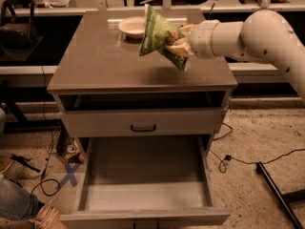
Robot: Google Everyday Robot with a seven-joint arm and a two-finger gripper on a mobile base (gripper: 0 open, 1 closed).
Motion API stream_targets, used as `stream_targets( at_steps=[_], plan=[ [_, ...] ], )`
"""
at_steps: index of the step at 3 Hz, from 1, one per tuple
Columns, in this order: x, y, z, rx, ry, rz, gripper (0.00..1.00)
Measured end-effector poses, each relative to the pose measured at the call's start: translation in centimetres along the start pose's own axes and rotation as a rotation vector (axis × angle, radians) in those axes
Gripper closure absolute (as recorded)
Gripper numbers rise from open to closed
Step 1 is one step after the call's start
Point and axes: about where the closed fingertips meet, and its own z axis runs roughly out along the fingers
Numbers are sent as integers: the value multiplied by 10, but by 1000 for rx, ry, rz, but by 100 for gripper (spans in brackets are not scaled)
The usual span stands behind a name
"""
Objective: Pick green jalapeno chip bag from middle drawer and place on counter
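My gripper (175, 43) is opening to release the green jalapeno chip bag (158, 33), still in the air above the right middle of the counter (100, 61), with its shadow falling on the top below. The bag hangs tilted, its upper corner near the white bowl (132, 26). The arm comes in from the right. The middle drawer (143, 194) stands pulled open, its pale floor bare.
A shallower drawer front with a black handle (143, 127) sits shut-looking above the open drawer. A pale ledge with metal posts (100, 6) runs behind the counter. Cables (224, 163) lie on the floor at right; a person's foot (43, 218) shows at lower left.
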Motion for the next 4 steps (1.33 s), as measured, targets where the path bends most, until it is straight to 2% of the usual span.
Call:
stream_targets(
  at_steps=[1,2,3,4],
  plan=[
    [2,0,36,-48,14,22,28],
    [10,4,57,-78,18,53,5],
    [20,5,62,-94,25,76,0],
    [21,5,59,-93,25,80,0]
  ],
)
